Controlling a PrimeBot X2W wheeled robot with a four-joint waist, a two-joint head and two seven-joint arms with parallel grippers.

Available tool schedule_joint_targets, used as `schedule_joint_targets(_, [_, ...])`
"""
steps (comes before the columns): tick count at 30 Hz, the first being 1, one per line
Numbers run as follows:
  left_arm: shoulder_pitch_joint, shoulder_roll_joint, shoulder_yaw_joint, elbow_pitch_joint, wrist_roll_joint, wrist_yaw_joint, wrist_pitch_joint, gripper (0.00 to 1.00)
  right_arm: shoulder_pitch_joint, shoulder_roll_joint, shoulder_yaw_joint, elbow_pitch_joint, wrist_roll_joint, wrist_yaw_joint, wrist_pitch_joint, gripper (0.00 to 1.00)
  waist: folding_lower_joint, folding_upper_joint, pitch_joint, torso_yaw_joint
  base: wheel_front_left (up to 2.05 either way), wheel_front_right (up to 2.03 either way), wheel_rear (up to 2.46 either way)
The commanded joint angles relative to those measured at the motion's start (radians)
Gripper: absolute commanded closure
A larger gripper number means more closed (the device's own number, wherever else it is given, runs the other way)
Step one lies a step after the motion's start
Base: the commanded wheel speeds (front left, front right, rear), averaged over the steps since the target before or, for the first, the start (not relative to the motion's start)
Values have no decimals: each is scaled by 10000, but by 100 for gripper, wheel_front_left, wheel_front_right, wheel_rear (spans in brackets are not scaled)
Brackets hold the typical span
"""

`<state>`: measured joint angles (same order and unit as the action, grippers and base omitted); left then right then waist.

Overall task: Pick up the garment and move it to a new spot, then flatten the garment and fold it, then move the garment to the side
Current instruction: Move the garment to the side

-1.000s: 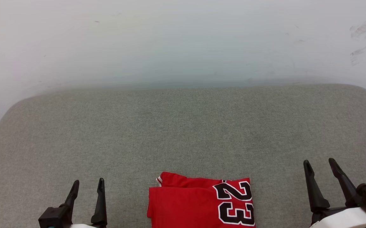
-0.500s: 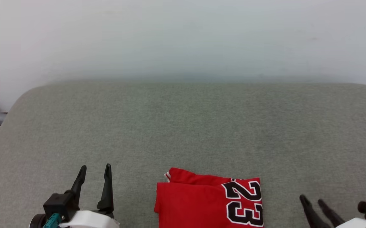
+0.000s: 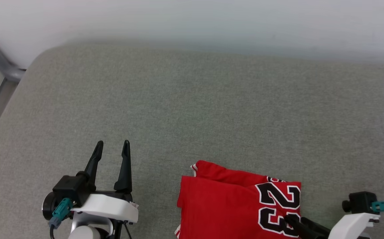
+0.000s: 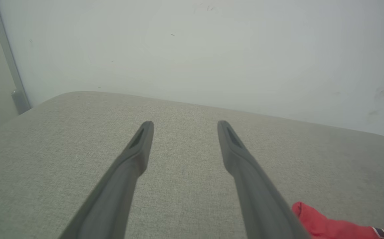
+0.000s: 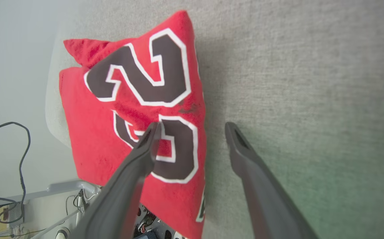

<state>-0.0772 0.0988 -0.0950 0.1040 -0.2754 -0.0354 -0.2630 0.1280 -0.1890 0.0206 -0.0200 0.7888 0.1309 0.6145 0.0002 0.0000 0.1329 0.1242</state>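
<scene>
Jersey first: the folded red cloth garment [image 3: 231, 202] with its black-and-white "23" lay at the near edge of the grey woven cushion [image 3: 192, 109]. Left gripper [image 3: 113, 142] hovered off to its left, dark fingers spread wide and empty, pointing toward the pale wall. Right gripper [image 5: 193, 127] came in low from the right, jaws parted, gripping nothing, one finger over the numeral and the other over bare cushion.

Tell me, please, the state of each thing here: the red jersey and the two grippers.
garment: folded, lying on the grey cushion, number up, not gripped.
left gripper: open, empty, apart from the garment.
right gripper: open, one finger over the number, the other over the cushion.
</scene>
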Motion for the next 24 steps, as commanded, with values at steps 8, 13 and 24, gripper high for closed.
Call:
schedule_joint_targets(8, [-402,-301,104,-58,167,-240,-21,0,-640,-291,880,1615,209,-14,636,0,-2,0,643,545,0,0,0])
schedule_joint_targets(13, [-349,-370,207,19,205,-313,-21,0,-734,-283,1130,1891,361,-14,839,100,-2,0,623,591,0,0,0])
schedule_joint_targets(24, [19,-442,425,52,492,-392,-21,0,-1480,-795,898,998,-78,-8,665,100,-2,0,-5,-46,0,0,0])
